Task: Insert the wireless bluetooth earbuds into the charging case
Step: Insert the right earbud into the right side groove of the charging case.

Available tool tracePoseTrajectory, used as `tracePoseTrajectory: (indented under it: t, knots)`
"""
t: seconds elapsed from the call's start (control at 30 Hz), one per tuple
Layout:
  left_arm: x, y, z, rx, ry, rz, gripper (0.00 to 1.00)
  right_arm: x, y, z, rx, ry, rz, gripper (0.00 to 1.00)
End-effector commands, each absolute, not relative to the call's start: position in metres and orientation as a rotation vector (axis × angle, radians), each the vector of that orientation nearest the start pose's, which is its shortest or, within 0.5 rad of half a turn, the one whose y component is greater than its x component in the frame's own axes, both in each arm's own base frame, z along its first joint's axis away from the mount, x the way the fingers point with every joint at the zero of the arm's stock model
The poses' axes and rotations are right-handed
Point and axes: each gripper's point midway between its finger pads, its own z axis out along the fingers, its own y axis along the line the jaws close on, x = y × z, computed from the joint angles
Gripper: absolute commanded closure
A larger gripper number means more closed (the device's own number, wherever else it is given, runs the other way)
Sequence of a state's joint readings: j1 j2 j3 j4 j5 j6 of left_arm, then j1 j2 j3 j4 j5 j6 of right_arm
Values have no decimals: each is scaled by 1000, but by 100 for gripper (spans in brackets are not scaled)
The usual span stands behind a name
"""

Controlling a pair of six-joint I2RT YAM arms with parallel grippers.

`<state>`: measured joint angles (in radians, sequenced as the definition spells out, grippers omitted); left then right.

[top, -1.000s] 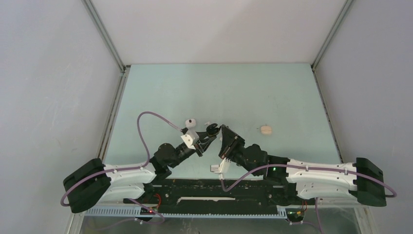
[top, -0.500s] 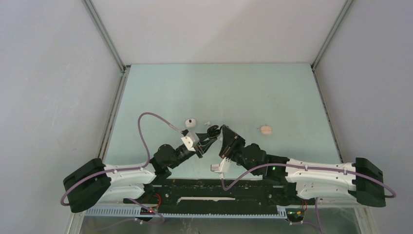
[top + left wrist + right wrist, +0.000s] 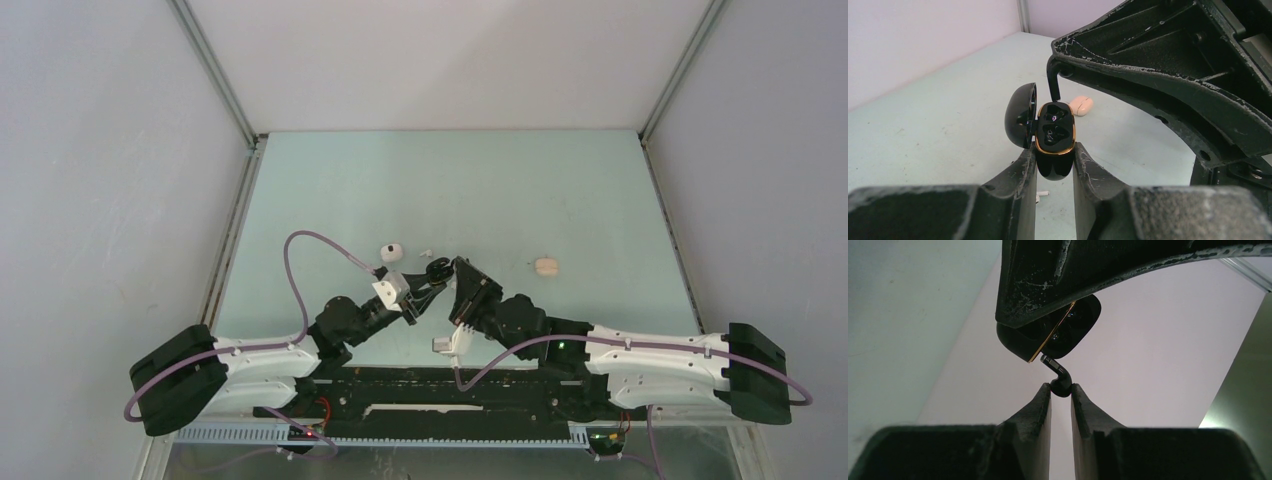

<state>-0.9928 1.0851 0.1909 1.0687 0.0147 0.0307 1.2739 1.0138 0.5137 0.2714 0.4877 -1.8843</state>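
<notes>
A black charging case (image 3: 1054, 135) with a gold rim is held above the table, its lid swung open to the left. My left gripper (image 3: 1054, 155) is shut on its lower body. A black earbud (image 3: 1060, 380) is pinched by its head in my shut right gripper (image 3: 1061, 388). Its stem tip touches the case's (image 3: 1063, 332) gold rim at the upper pocket. In the top view the two grippers meet at the case (image 3: 437, 268) near the table's middle. A white earbud (image 3: 425, 252) lies on the table just behind them.
A small white case (image 3: 391, 250) sits on the table behind my left wrist. A beige case (image 3: 546, 266) lies to the right, also visible as the beige case (image 3: 1080, 105) beyond the black one. Grey walls enclose the table on three sides.
My left wrist has hardly moved, and the white case still shows fully. Both grips are unchanged and the earbud stays at the case's rim.
</notes>
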Motion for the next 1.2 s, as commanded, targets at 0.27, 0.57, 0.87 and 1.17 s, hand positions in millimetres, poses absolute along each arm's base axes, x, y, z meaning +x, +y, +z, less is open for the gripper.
tracePoseTrajectory:
  t: [0.27, 0.57, 0.87, 1.17]
  knots:
    - [186, -291, 207, 725, 1187, -798, 100, 196, 286, 272, -1655, 362, -648, 100]
    - [181, -290, 210, 734, 1159, -813, 100, 179, 279, 276, -1662, 315, -510, 100]
    - [176, -290, 211, 746, 1134, -828, 100, 177, 280, 278, -1650, 312, -488, 100]
    - [176, -289, 212, 746, 1132, -828, 100, 176, 281, 273, -1666, 312, -482, 100]
